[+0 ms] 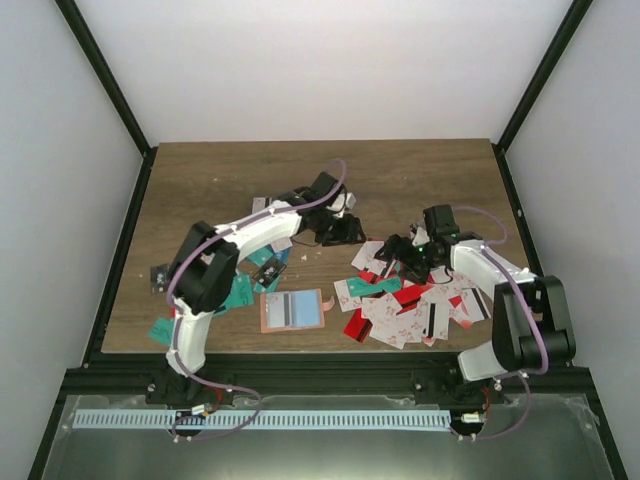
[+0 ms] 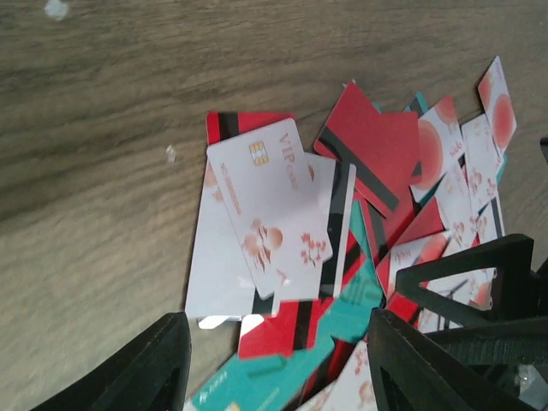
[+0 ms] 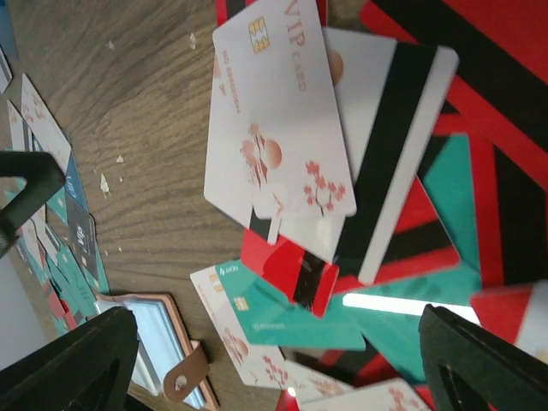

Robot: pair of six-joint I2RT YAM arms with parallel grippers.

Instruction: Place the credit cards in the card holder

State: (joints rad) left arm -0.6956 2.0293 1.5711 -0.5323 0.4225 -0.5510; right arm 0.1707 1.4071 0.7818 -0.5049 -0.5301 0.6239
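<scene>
On the desk [image 1: 210, 180], overlapped credit cards [image 1: 408, 308] are being hovered over, both jaws parted, empty; two could be pinched together.

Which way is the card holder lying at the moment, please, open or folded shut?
Open: the card holder lies spread flat on the table, inner side facing up, and its snap tab hangs loose.

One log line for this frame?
left gripper open over credit cards | right gripper open, same pile | card holder lying open, apart
</scene>
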